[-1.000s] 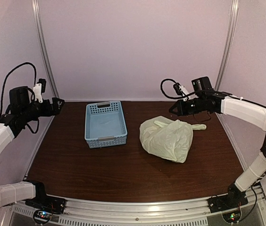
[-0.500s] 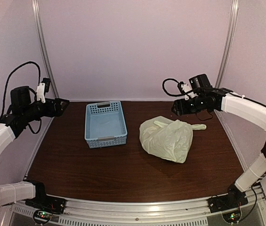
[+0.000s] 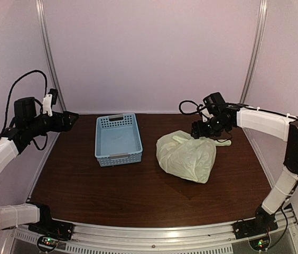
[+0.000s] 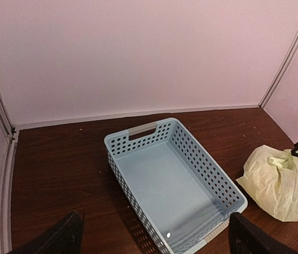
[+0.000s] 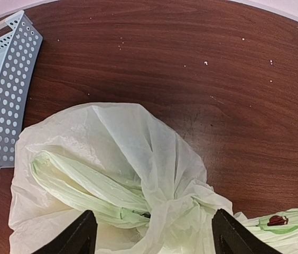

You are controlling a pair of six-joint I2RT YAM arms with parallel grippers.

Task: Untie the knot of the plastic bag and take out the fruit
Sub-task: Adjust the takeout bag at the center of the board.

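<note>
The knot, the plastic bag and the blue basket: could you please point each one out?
knot (image 5: 162,210), right wrist view, on the twisted bunch.
plastic bag (image 3: 187,156), top view, middle of its body.
blue basket (image 4: 204,165), left wrist view, perforated side wall.

Readable text: you are finding none in any of the three views.
Plastic bag (image 5: 138,153): it is showing you one small dark red patch of the table top through a gap in the loose strip of plastic lying at the lower right of the right wrist view.
Mark, legibility: you are seeing only a rounded dark red bit of the table top, not letters, a number or a brand.
</note>
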